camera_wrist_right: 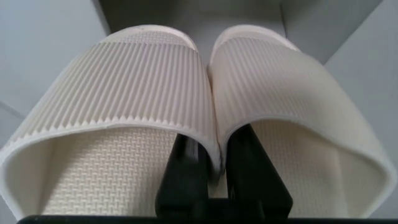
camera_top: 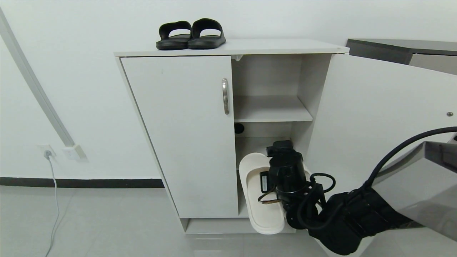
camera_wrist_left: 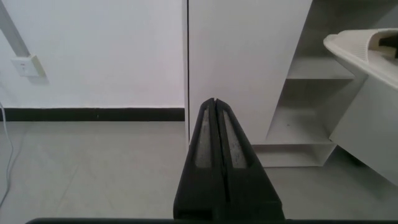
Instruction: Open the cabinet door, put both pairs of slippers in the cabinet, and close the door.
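At the open cabinet [camera_top: 178, 142], right fingers [camera_wrist_right: 255, 180] pinch the white slippers [camera_wrist_right: 149, 81]; left fingers [camera_wrist_left: 205, 143] pressed together

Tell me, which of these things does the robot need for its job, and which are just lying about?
For the job: white slippers, pinched in the right gripper at the lower opening of the cabinet; black slippers on the cabinet top; the open door.
Just lying about: wall socket with its cable; grey unit beside the cabinet.
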